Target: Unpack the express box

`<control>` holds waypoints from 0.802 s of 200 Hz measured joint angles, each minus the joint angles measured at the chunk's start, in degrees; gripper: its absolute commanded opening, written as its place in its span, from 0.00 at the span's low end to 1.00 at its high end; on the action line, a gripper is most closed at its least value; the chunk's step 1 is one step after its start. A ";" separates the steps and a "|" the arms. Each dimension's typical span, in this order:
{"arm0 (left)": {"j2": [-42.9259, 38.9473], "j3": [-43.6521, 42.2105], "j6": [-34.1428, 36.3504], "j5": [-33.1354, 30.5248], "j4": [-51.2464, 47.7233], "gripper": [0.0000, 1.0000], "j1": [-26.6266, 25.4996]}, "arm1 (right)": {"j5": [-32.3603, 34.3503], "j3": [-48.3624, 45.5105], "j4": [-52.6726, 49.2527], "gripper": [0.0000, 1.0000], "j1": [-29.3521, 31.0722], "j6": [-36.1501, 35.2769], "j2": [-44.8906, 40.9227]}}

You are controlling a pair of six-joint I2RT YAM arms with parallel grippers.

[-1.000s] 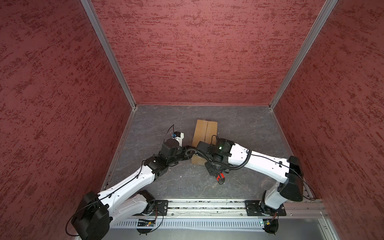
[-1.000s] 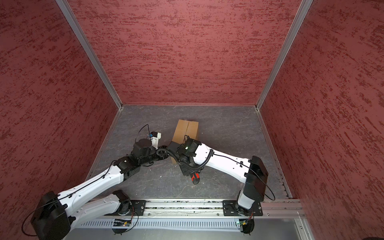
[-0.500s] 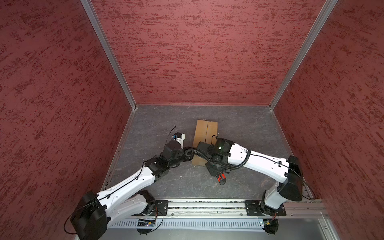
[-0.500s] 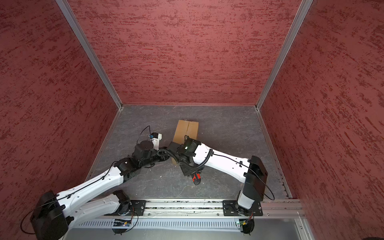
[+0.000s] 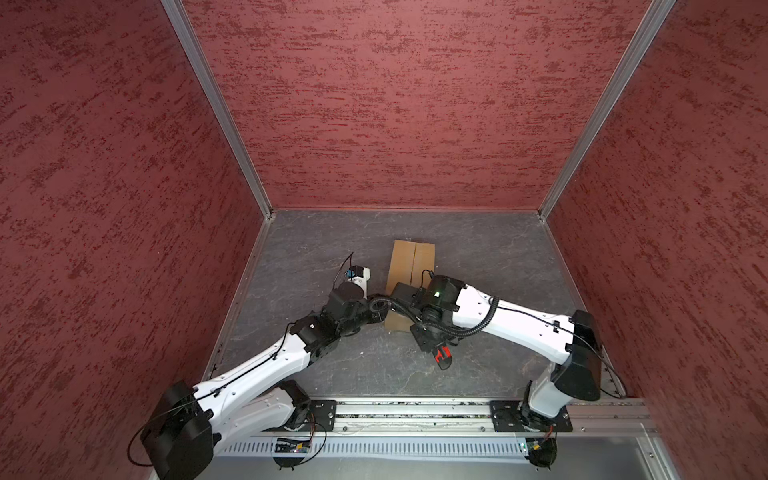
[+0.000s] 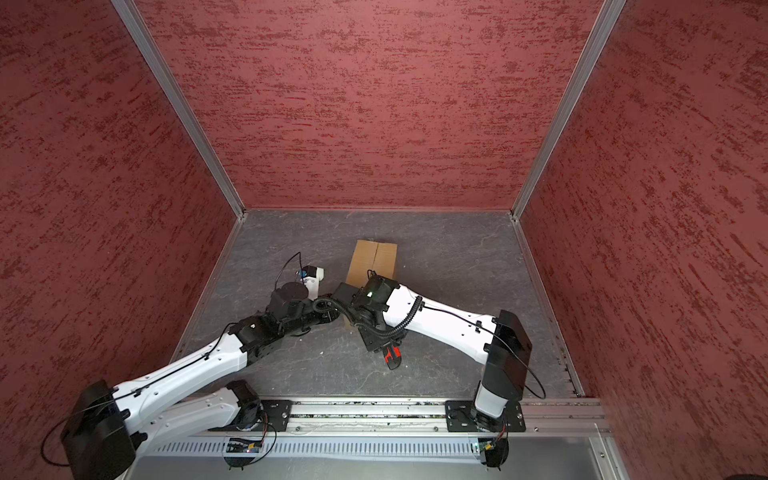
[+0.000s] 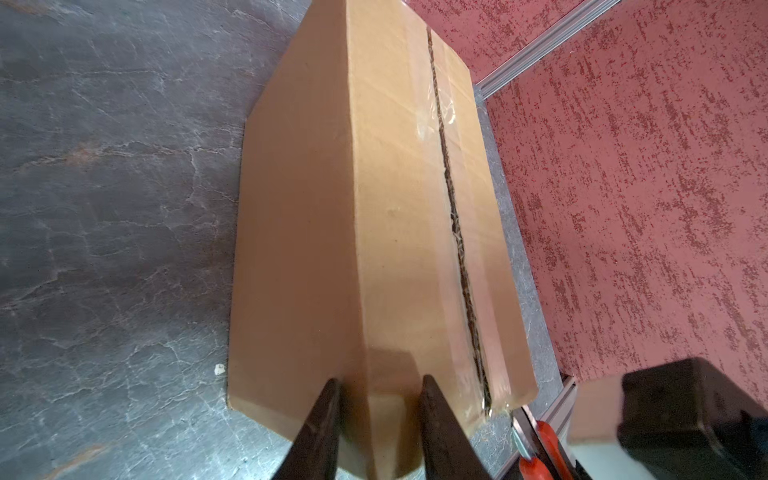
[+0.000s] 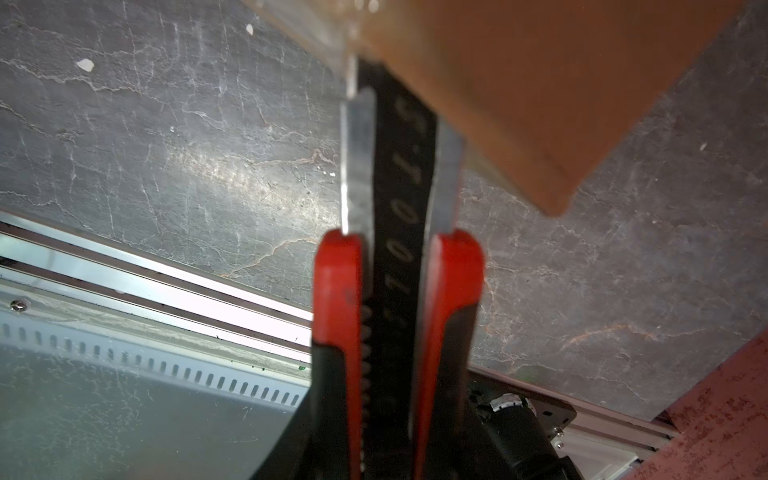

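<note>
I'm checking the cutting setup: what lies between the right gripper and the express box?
The utility knife: it is clamped in the right gripper, and its metal blade end reaches up to the express box at its taped edge. The right wrist view shows this.

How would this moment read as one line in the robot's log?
express box: closed | left gripper: pinching its near corner | right gripper: holding utility knife, tip at taped seam's end

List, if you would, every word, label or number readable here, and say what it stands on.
utility knife: pale characters along its black centre strip, too blurred to read.
express box: plain brown cardboard with clear tape, no print visible.
Nothing else shows any writing.
</note>
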 measured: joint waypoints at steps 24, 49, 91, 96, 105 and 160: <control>0.63 0.37 0.81 2.97 0.35 0.44 3.80 | -0.02 0.15 2.58 0.00 0.00 -0.79 0.00; 2.01 1.60 1.27 6.73 0.72 0.43 8.57 | -0.02 0.42 5.31 0.00 0.00 -1.27 0.31; 0.35 2.40 2.54 9.92 -0.11 0.43 12.09 | -0.09 0.55 7.32 0.00 0.00 -1.42 0.83; -0.59 2.40 2.75 10.14 -0.81 0.42 12.26 | -0.09 0.55 7.48 0.00 0.00 -1.49 0.83; -2.32 2.40 3.10 10.58 -1.90 0.42 12.59 | -0.20 0.52 7.82 0.00 0.00 -1.55 0.83; -15.23 0.90 5.60 13.57 -12.90 0.29 15.41 | -0.46 0.52 9.90 0.00 -0.15 -2.23 0.87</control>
